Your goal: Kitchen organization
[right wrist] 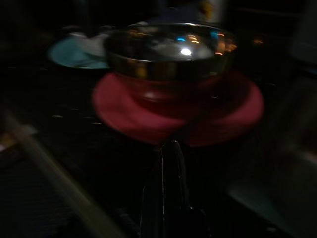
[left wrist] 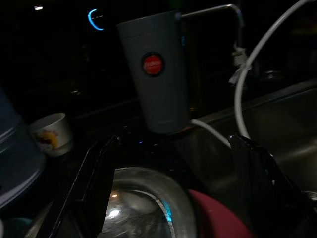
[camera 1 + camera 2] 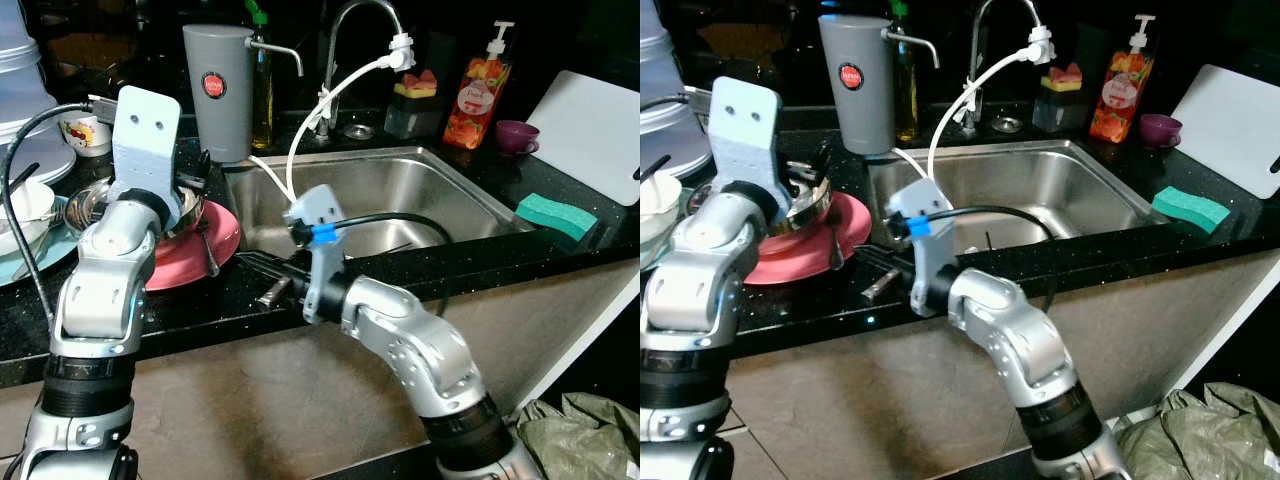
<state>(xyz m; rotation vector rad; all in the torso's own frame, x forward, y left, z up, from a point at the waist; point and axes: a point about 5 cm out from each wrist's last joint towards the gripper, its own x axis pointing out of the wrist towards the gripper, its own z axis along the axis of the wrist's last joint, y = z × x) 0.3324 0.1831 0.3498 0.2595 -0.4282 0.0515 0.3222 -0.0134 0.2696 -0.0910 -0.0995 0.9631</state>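
Hovering over the round steel bowl on the flat pink plate, the left gripper is spread wide; right gripper looks pinched shut, low on the black counter nearby.

Sink is brushed stainless, kinda satin, and the bowl on the matt red plate is polished steel throwing reflections. Countertop is glossy black stone with sparkly flecks. Grey dispenser looks like matt plastic, the green sponge rough and porous.
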